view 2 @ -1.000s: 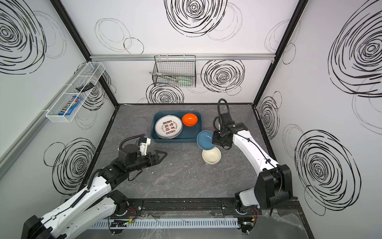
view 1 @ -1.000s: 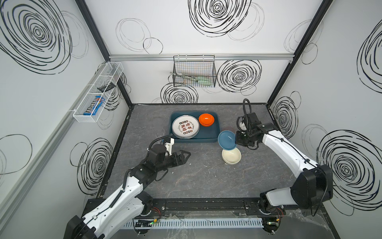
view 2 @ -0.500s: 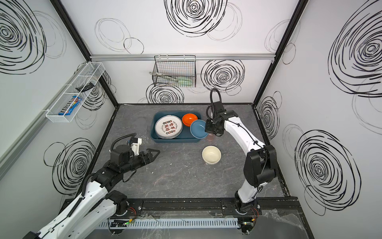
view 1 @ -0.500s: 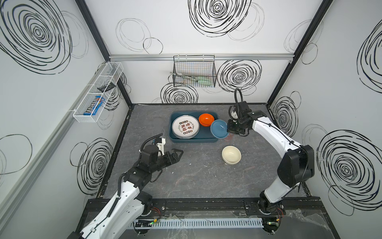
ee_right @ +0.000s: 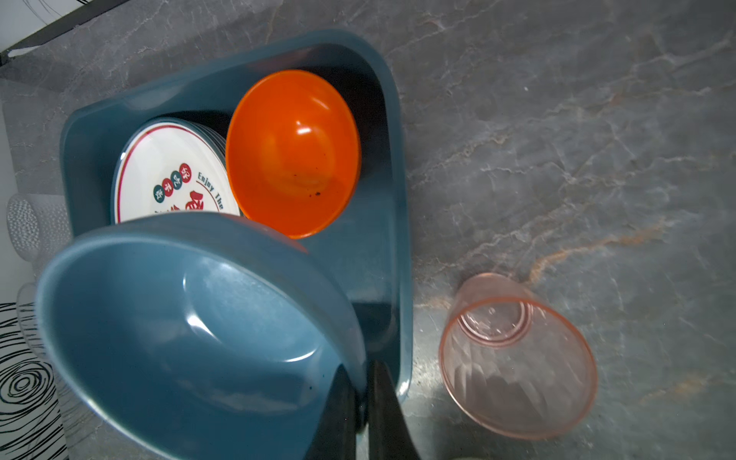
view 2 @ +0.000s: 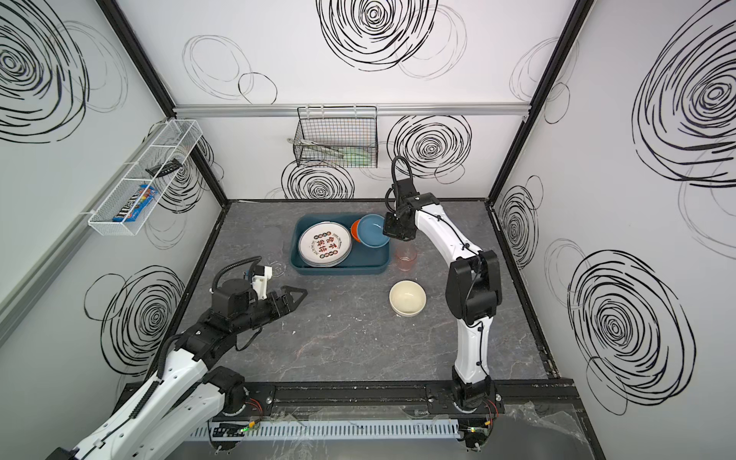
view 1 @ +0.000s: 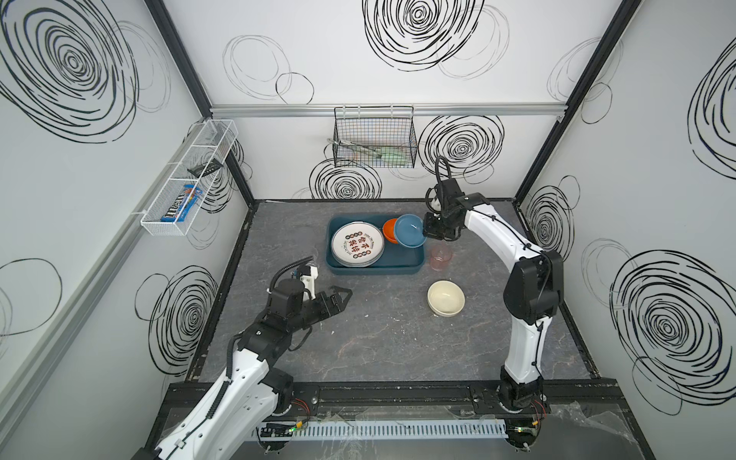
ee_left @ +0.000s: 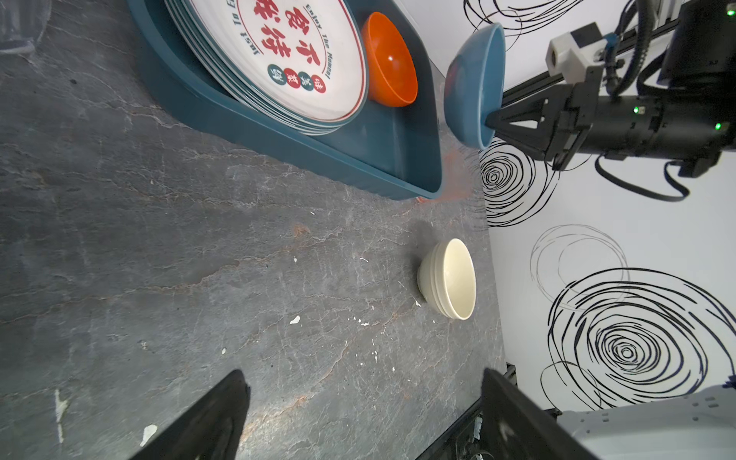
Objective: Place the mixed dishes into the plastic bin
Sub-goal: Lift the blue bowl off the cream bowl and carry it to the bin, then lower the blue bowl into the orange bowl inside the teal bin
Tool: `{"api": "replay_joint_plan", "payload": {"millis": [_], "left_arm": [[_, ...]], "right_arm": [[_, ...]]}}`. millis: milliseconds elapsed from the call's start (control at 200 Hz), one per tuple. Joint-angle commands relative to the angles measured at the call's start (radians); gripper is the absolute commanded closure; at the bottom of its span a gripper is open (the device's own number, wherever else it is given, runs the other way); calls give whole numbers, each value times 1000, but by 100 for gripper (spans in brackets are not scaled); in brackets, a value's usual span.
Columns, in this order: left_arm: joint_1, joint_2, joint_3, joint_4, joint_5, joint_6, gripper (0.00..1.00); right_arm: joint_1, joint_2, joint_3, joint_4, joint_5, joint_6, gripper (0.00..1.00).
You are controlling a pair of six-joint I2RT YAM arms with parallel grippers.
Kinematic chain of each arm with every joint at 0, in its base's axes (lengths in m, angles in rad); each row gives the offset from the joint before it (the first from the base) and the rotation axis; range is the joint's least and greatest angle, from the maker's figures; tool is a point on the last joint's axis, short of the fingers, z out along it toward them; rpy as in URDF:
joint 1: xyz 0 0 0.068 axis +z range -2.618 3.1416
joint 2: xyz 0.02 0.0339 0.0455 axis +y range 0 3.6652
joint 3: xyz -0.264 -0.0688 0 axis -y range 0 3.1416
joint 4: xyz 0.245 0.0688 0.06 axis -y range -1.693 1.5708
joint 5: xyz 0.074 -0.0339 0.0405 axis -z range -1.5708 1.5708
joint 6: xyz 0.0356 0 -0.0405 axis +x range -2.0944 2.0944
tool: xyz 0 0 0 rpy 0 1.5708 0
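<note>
The blue bowl (view 1: pixel 408 235), smooth and shiny inside, hangs tipped over the right end of the dark teal plastic bin (view 1: pixel 374 271), partly above the orange bowl (view 1: pixel 388 230) that sits in there next to the white plates (view 1: pixel 357 243) with red writing. The right arm bends in from the side with the right tool (view 1: pixel 425 233) pinched tight on the bowl's rim, and the left tool (view 1: pixel 343 295) hangs well above the table (view 1: pixel 378 346), wide open and empty. A second ago the blue bowl was out by the cream bowl (view 1: pixel 446 298); now it is over the bin, and the pink tumbler (view 1: pixel 440 257) shows beside the bin.
</note>
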Motion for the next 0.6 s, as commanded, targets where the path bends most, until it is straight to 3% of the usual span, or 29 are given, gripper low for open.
{"api": "replay_joint_plan", "payload": {"millis": [0,310,595], "left_arm": [[11,-13,-8,7,8,4,6],[20,-27,-17,-8,6,-1,6],[22,-36,-23,-15,5,-6,6]], "right_arm": [[5,68,113,-62,-18,17,100],[8,264,385,-141,-36,18,100],[2,342,451,-107,-55,9,100]]}}
